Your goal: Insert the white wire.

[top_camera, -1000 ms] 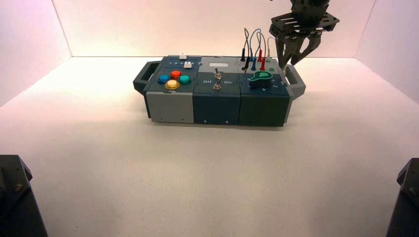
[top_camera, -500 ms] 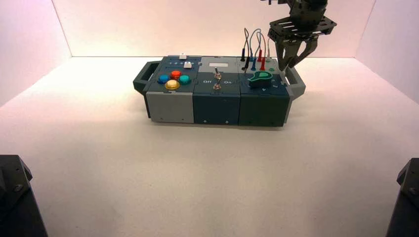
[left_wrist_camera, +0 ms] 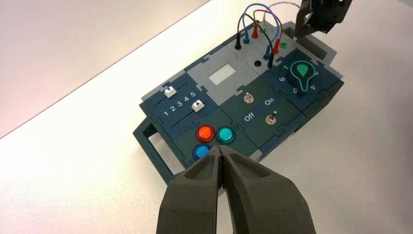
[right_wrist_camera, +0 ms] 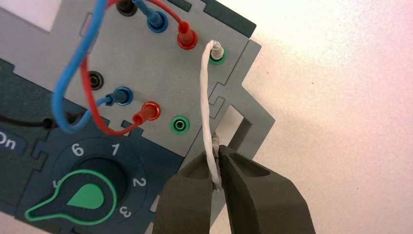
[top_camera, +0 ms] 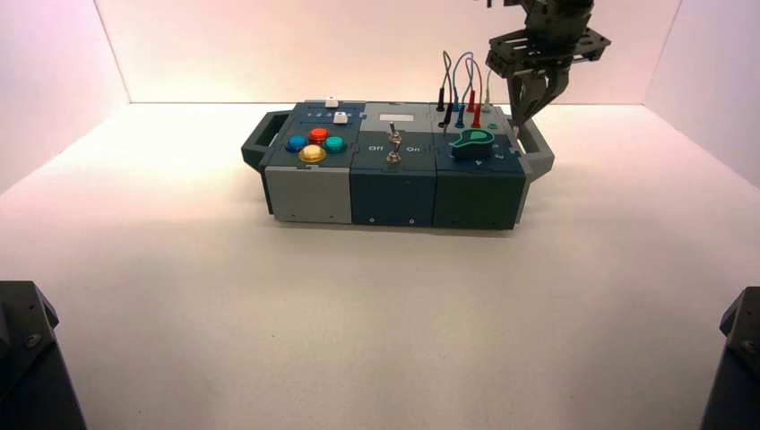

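Observation:
The white wire [right_wrist_camera: 207,107] has one white plug seated in the far green socket [right_wrist_camera: 216,50]. Its other end runs down between the fingers of my right gripper [right_wrist_camera: 216,168], which is shut on it beside the box's right handle [right_wrist_camera: 243,122]. An empty green socket [right_wrist_camera: 179,124] lies close by, next to the red plug. From above, the right gripper [top_camera: 524,115] hangs over the box's back right corner. My left gripper [left_wrist_camera: 221,156] is shut on nothing and held well away from the box.
The box [top_camera: 309,193] carries red [right_wrist_camera: 146,112], blue [right_wrist_camera: 122,96] and black leads beside the white one. A green-pointer knob [right_wrist_camera: 83,195] sits near the sockets. Toggle switches [left_wrist_camera: 272,117], sliders [left_wrist_camera: 197,105] and coloured buttons [top_camera: 314,145] fill the rest of the box.
The right gripper's fingers went from wide open to shut on the white wire, and it shifted slightly down. The left arm has not moved.

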